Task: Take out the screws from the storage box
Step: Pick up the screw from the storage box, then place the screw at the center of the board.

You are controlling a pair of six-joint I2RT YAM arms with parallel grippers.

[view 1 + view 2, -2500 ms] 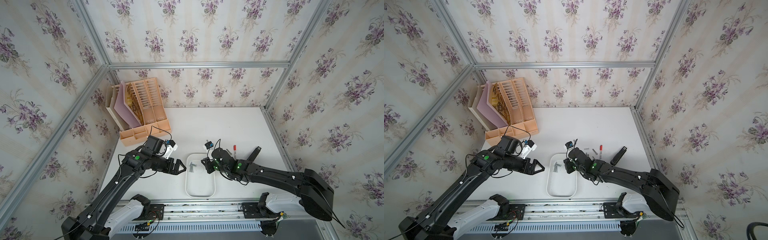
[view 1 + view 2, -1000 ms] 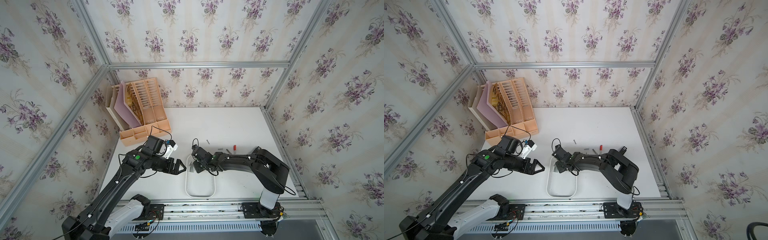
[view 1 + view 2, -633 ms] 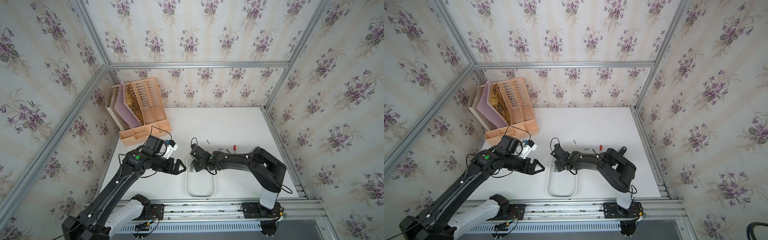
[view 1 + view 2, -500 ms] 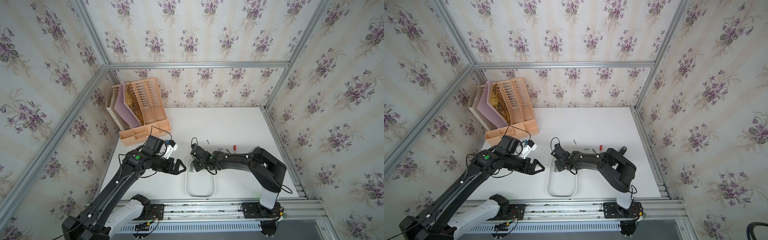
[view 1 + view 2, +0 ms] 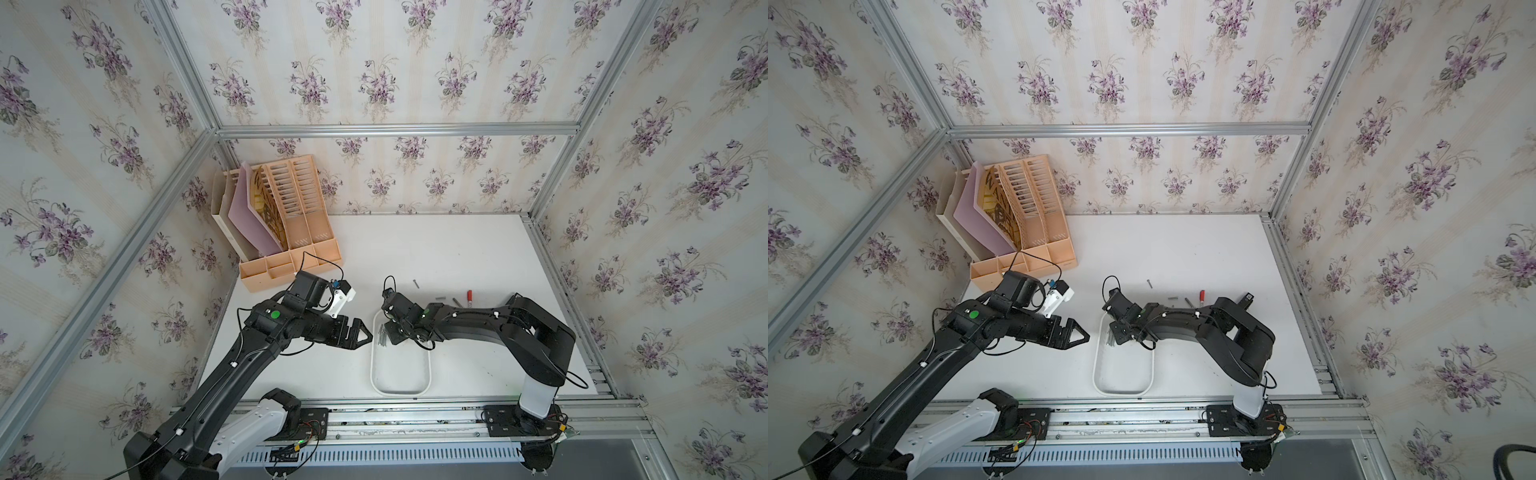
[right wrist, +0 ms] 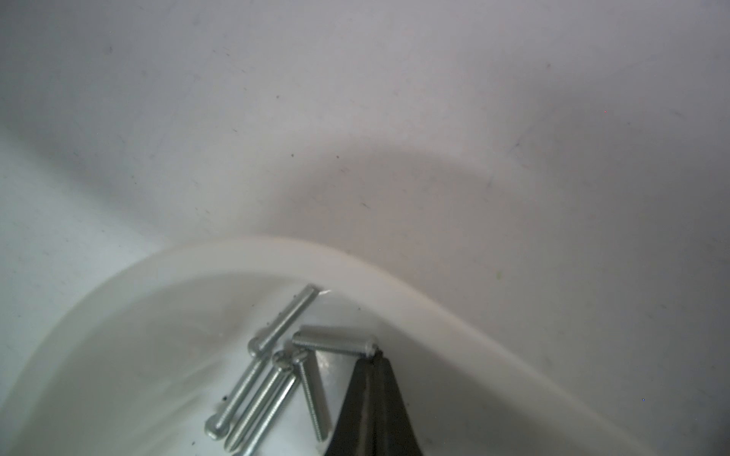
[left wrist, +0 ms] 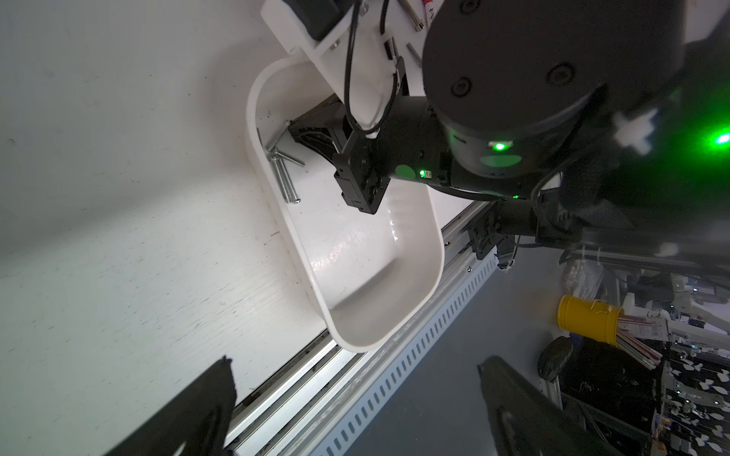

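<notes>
The left gripper (image 5: 360,332) is seen wide open above the table (image 5: 415,249), just left of the storage box (image 5: 400,370) (its fingers (image 7: 189,414) stand well apart in the left wrist view). A cluster of screws (image 6: 272,391) lies in the box's far left corner. The right gripper (image 6: 374,356) is inside that end, jaws closed together, tips touching one short screw (image 6: 335,342). Whether that screw is pinched cannot be told. Further right, loose screws (image 5: 440,298) and a red-capped marker pen (image 5: 469,296) lie on the table.
</notes>
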